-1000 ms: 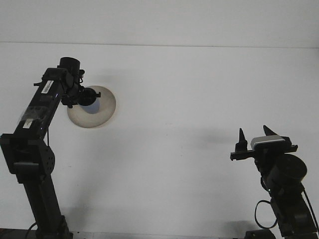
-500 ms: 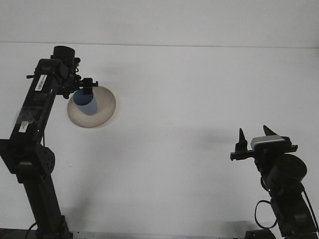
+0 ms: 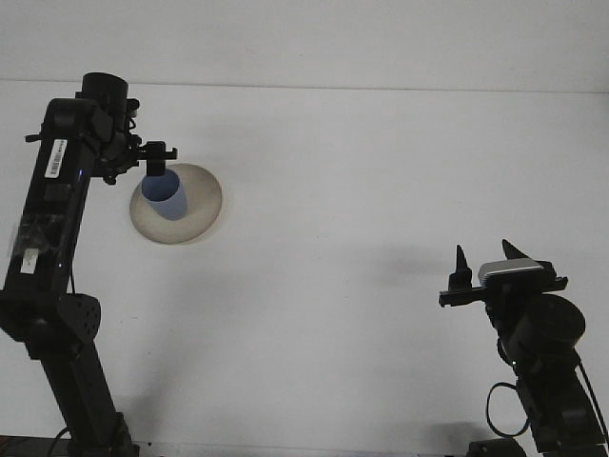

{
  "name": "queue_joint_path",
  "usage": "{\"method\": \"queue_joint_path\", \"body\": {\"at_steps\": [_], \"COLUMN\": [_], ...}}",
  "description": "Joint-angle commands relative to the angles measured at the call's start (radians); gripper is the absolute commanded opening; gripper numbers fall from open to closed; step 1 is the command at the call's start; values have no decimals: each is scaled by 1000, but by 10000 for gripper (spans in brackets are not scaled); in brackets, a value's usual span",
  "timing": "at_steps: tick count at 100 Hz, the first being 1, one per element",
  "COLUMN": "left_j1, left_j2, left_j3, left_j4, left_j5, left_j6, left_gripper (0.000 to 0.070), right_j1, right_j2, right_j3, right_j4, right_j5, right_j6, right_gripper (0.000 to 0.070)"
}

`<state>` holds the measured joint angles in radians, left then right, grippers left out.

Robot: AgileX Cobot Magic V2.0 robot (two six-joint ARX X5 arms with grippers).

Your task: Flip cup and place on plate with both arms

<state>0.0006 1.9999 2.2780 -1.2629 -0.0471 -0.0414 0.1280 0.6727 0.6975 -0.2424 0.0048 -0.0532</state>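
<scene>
Blue cup [image 3: 165, 194] upright on plate [image 3: 202, 217]; left fingers [image 3: 157, 158] parted above; right fingers [image 3: 487, 263] apart, upward.

Cup [image 3: 165, 195] on plate [image 3: 195, 209], far-left of table [image 3: 362, 190]; L gripper [image 3: 154, 157] at cup's rim; R gripper [image 3: 487, 262] well apart, near-right.

The left gripper [image 3: 155, 156] is seen end-on above the cup [image 3: 166, 196]; finger spacing cannot be read, and contact with the cup rim cannot be confirmed. The cup covers part of the plate [image 3: 195, 205], and the left arm hides a bit of the plate's far edge. Both arm bases are cut off by the bottom edge. The right gripper's [image 3: 488, 262] wrist is obscured by its camera housing.
</scene>
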Motion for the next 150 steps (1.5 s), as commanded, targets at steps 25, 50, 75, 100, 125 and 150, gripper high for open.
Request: {"method": "queue_joint_path", "body": {"at_steps": [25,50,75,100,125,150], "left_j1": [-84,-159,-172,-171,-170,-170], "left_j2": [-312,-682,-1066,-1400,-1505,-1508], "left_j3": [-116,-515,-957,-1357,-1559,-1561], "left_j4": [25,247,508,765,810,839], "left_j5": [2,2,-21,-147,-153,-153], "left_j6": [-8,-58,-69,-72,-50,-53], "left_gripper": [387,387,387,389,389,377], "right_j1": [2,2,2,2,2,2], "right_j2": [2,2,2,2,2,2], "right_j3": [3,3,3,3,3,3], "right_j4": [4,4,3,3,3,13], "right_j5": [3,3,3,3,3,3], "right_j6": [-3,-3,-3,-2,-2,-3], "right_gripper": [493,493,493,493,493,493]}}
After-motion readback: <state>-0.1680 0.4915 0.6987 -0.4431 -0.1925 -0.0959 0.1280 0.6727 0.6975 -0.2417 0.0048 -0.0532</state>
